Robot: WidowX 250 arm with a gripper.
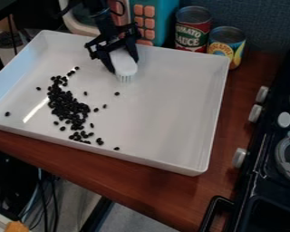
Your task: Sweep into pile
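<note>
My gripper (124, 65) hangs over the back of the white tray, shut on a white brush (123, 64) whose bristles point down toward the tray floor. Black beans (69, 106) lie in an elongated cluster on the left half of the white tray (166, 108), to the left and front of the brush. Several single beans are scattered around the cluster, one (117, 94) just in front of the brush and one (7, 113) near the tray's left side. Whether the bristles touch the tray I cannot tell.
Two cans, a tomato sauce can (192, 29) and a yellow-blue can (228, 44), stand behind the tray's back right edge. A teal toy (150, 20) with orange buttons is behind the gripper. A black toy stove (274, 149) stands right of the tray on the wooden table (232, 131).
</note>
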